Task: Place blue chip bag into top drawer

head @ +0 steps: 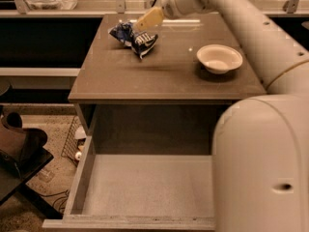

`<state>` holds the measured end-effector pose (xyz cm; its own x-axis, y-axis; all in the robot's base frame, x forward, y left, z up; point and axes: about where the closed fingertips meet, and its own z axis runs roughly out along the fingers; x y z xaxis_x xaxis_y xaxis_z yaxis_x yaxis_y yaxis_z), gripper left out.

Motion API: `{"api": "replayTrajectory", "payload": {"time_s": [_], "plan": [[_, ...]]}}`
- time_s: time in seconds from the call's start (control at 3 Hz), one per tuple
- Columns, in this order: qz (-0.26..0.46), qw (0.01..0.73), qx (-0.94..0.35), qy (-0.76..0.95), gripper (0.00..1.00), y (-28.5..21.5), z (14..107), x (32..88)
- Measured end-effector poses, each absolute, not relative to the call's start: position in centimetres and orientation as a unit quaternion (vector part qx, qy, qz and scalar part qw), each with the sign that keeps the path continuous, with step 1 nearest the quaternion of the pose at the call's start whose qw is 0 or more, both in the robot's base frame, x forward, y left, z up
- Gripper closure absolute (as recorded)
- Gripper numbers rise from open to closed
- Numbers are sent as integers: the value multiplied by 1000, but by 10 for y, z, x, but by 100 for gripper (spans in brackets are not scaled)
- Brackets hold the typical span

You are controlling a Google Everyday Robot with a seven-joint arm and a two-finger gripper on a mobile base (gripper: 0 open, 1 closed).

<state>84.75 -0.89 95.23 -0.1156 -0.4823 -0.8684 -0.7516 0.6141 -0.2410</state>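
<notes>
Presumably for grasping, our cream tool (148, 20) hangs at one o'clock of the crumpled dark-blue foil bag (139, 40). We cannot tell how open the tool is.

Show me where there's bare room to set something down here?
The tabletop is bare along its front edge and between the bag and the bowl. The drawer floor is bare too. The back left is crowded: the gripper hovers at the bag.
</notes>
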Motion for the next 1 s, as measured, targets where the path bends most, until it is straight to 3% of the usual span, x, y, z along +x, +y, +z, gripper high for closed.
{"api": "replayTrajectory", "payload": {"time_s": [0.67,1.0], "plan": [[188,464,-389,773,0,37,883,876],[221,432,-380,788,13,54,852,873]]}}
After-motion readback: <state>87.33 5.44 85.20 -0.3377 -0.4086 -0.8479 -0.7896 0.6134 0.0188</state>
